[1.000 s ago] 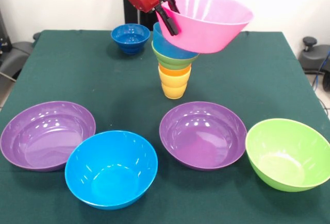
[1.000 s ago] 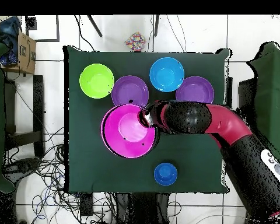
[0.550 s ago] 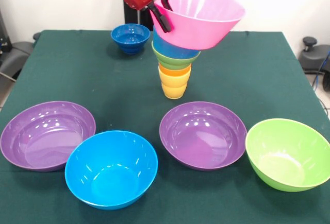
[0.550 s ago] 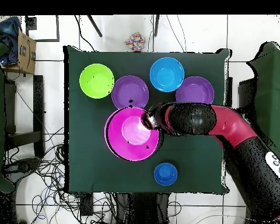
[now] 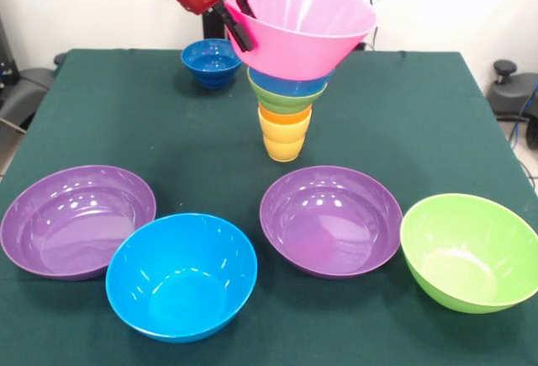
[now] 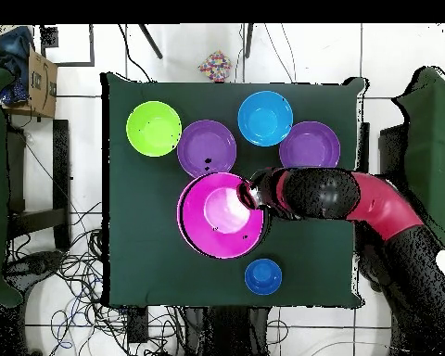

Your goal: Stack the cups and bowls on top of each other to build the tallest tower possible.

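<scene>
The tower stands mid-table: a yellow cup and an orange cup nested, with a small green bowl and a light blue bowl above. My gripper is shut on the left rim of the large pink bowl, which sits tilted over the tower's top. From overhead the pink bowl hides the tower, and the gripper grips its right rim. Loose bowls: two purple, blue, green, small dark blue.
The four large loose bowls form a row along the near side of the green table in the front view. The small dark blue bowl stands alone near the robot's side. A cardboard box sits off the table.
The gripper carried the pink bowl leftward in the front view, bringing it from beside the tower's top to more squarely over the stack, and its tilt has lessened.
</scene>
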Controlling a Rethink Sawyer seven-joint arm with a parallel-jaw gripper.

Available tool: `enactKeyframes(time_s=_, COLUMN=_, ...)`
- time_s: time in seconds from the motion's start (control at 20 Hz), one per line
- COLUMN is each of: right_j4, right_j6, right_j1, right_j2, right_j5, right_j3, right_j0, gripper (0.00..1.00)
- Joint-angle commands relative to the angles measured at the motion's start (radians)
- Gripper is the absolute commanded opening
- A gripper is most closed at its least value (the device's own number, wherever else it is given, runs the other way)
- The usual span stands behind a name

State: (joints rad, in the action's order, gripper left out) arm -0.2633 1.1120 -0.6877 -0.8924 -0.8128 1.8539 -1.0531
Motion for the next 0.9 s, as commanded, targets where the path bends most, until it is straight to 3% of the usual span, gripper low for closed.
enactKeyframes(time_s=0.05, right_j4=-0.069, right_j6=-0.102, right_j1=0.061, right_j2=0.03, right_j5=-0.086, right_j3=-0.027, right_j0=0.011, gripper=0.0)
enactKeyframes(time_s=0.4, right_j4=-0.104, right_j6=-0.093, right_j1=0.103, right_j2=0.037, right_j5=-0.029, right_j3=-0.008, right_j0=0.008, gripper=0.0)
enactKeyframes(time_s=0.9, right_j4=-0.113, right_j6=-0.077, right_j1=0.108, right_j2=0.037, right_j5=-0.042, right_j3=-0.018, right_j0=0.017, gripper=0.0)
